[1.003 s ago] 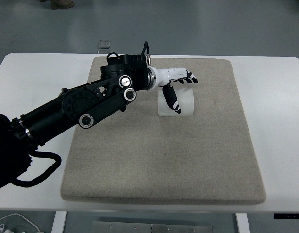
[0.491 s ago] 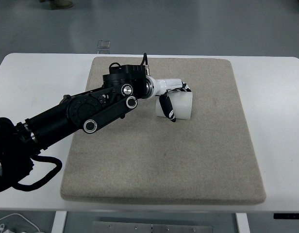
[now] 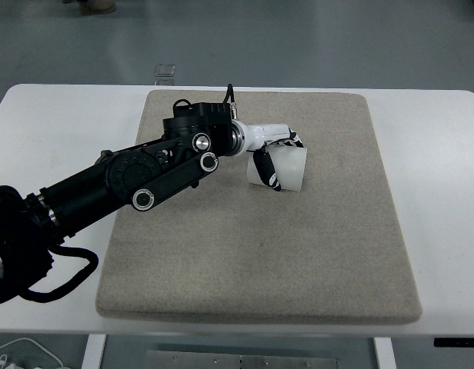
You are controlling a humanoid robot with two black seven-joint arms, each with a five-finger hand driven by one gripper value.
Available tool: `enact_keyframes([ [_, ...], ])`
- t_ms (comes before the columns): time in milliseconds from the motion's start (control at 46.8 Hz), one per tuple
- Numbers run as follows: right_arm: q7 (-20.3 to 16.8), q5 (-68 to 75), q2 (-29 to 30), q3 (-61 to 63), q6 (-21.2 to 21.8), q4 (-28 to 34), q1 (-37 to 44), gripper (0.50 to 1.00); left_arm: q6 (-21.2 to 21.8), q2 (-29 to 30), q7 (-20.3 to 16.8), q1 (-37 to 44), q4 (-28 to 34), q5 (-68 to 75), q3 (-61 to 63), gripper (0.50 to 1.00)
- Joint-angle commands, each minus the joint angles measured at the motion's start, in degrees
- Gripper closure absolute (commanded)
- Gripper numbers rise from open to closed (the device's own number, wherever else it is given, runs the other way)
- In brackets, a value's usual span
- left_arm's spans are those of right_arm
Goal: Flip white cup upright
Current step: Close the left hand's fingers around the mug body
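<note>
White cup [image 3: 285, 170] on its side, long axis 3–9 o'clock; left hand [image 3: 272, 154] fingers wrapped around its 9 o'clock end, grasping.

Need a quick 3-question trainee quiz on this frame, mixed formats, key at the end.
1. True or false: the left hand has its fingers closed around the white cup.
2. Multiple choice: what does the white cup rest on? A) the bare white table B) the grey felt mat C) a tray
3. Fill in: the working arm comes in from the picture's ____ edge.

Key:
1. True. The thumb crosses the cup's near side and the other fingers wrap over its far side.
2. B. The cup is on the grey felt mat, which lies on the white table.
3. Left. The right arm does not show in the top view.
</note>
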Motion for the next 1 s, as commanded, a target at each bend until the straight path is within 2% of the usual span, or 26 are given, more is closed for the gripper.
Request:
enact_keyframes([
  [0, -0.01, 0.0, 0.0, 0.0, -0.04, 0.0, 0.0, 0.57, 0.0, 0.0, -0.01, 0.0, -0.01, 0.03, -0.07, 0.572],
  [192, -0.01, 0.0, 0.0, 0.0, -0.04, 0.0, 0.0, 0.57, 0.0, 0.0, -0.28, 0.0, -0.01, 0.12, -0.16, 0.606],
  [534, -0.01, 0.0, 0.0, 0.0, 0.04, 0.0, 0.0, 0.57, 0.88, 0.0, -1.51, -0.18, 0.34, 0.03, -0.16, 0.559],
  [619, -0.01, 0.0, 0.0, 0.0, 0.04, 0.0, 0.0, 0.57, 1.14, 0.0, -1.68, -0.35, 0.69, 0.12, -0.07, 0.564],
  [726, -0.01, 0.0, 0.0, 0.0, -0.04, 0.0, 0.0, 0.57, 1.14, 0.0, -1.68, -0.35, 0.69, 0.38, -0.07, 0.615],
  [833, -0.01, 0.0, 0.0, 0.0, 0.04, 0.0, 0.0, 0.57, 0.97, 0.0, -1.68, -0.44, 0.69, 0.38, -0.07, 0.718],
  [982, -0.01, 0.0, 0.0, 0.0, 0.04, 0.0, 0.0, 0.57, 0.53, 0.0, -1.68, -0.44, 0.69, 0.03, -0.16, 0.778],
])
